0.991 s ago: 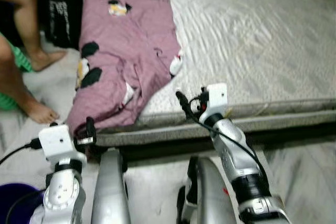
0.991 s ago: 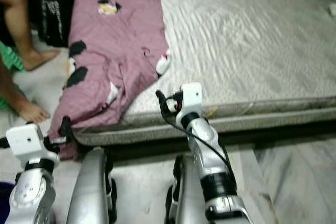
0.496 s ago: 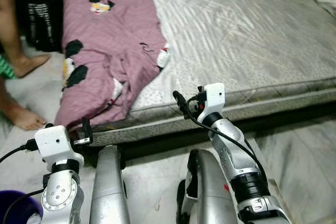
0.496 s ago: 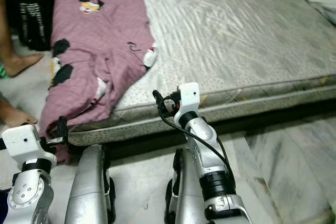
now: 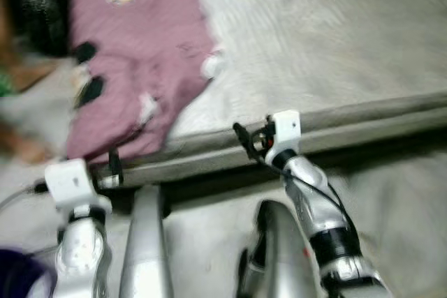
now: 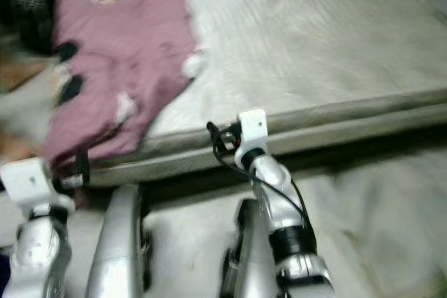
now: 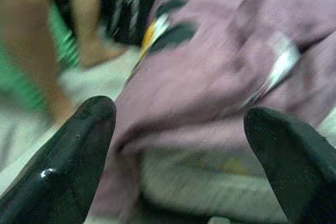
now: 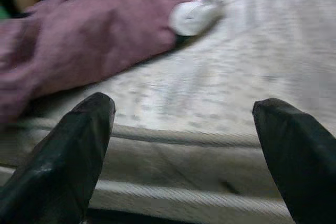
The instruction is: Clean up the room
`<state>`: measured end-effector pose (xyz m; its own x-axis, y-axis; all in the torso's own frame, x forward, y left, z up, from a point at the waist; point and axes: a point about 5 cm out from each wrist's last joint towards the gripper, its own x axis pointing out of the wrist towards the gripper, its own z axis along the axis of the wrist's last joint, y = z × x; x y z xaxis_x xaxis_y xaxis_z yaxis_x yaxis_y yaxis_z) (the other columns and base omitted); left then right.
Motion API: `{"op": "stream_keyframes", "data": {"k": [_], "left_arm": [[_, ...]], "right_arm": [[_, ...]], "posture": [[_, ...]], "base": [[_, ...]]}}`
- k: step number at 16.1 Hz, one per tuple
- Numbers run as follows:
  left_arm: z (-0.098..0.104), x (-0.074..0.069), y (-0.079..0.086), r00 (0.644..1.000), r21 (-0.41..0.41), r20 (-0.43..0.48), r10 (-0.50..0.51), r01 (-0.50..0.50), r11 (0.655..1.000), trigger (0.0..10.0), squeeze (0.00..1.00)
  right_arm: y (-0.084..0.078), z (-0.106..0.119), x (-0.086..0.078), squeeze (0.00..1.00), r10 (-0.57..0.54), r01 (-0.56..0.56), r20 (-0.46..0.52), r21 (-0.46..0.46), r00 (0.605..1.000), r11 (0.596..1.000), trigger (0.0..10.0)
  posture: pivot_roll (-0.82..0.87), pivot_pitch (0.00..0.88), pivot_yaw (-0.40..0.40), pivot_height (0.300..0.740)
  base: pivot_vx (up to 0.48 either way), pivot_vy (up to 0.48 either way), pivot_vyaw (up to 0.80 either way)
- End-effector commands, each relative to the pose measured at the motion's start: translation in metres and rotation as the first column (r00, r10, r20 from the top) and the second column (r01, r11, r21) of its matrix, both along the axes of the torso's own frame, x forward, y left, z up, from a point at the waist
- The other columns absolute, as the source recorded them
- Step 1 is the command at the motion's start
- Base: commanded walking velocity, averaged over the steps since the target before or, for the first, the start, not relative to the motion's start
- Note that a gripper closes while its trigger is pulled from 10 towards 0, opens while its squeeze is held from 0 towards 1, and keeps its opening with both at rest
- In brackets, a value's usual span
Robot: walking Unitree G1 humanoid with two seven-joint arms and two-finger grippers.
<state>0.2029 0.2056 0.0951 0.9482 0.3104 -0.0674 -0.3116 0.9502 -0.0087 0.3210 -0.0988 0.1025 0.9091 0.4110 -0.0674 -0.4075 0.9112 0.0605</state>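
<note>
A mauve blanket (image 5: 140, 54) with black and yellow cartoon patches lies along the left side of a grey mattress (image 5: 328, 40) and hangs over its near corner. My left gripper (image 7: 184, 145) is open, held low just before that hanging corner of the blanket (image 7: 220, 77). My right gripper (image 8: 184, 145) is open too, in front of the mattress edge (image 8: 210, 124), right of the blanket (image 8: 105, 40). Neither holds anything. The head views are blurred.
A person's bare legs (image 7: 37, 51) and a green stool stand on the floor left of the bed, close to my left arm. A dark bag (image 5: 35, 5) sits beyond them. A purple tub rim (image 5: 17, 270) shows at the lower left. Pale floor lies to the right.
The whole picture has shifted and blurred, so the camera is moving; the mattress edge sits a little higher. Both grippers keep their open pose.
</note>
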Motion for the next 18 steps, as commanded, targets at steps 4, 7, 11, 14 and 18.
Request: {"op": "stream_keyframes", "data": {"k": [4,7,11,14,18], "left_arm": [[0.001,0.001,0.003,1.000,-0.001,-0.005,0.011,-0.011,1.000,10.0,0.00],[0.001,0.001,0.002,1.000,-0.003,-0.008,0.011,-0.011,1.000,10.0,0.00],[0.000,0.003,0.011,0.998,0.011,-0.013,0.062,-0.062,0.998,10.0,0.00],[-0.001,0.007,0.018,0.996,0.021,-0.010,0.089,-0.089,0.996,10.0,0.00],[0.002,0.000,0.025,0.989,0.083,-0.025,0.146,-0.143,0.986,10.0,0.00]], "right_arm": [[0.003,-0.003,0.000,0.00,0.008,-0.008,-0.014,0.003,1.000,1.000,10.0],[0.003,-0.005,-0.001,0.00,0.016,-0.016,-0.028,0.002,0.999,1.000,10.0],[-0.007,-0.006,0.000,0.00,-0.025,0.025,-0.040,-0.003,0.999,1.000,10.0],[-0.028,-0.007,-0.001,0.00,-0.076,0.074,-0.054,-0.036,0.996,0.997,10.0],[0.020,-0.021,-0.017,0.00,0.301,-0.311,-0.161,-0.035,0.940,0.950,10.0]], "posture": [[0.01,0.202,-0.061,0.530],[0.01,0.203,-0.058,0.530],[-0.01,0.216,-0.056,0.530],[-0.03,0.232,-0.053,0.530],[0.01,0.253,-0.052,0.530]], "base": [[0.000,0.000,0.80],[0.000,0.000,0.38],[0.000,0.000,0.00],[0.000,0.000,0.00],[0.000,0.000,0.00]]}}
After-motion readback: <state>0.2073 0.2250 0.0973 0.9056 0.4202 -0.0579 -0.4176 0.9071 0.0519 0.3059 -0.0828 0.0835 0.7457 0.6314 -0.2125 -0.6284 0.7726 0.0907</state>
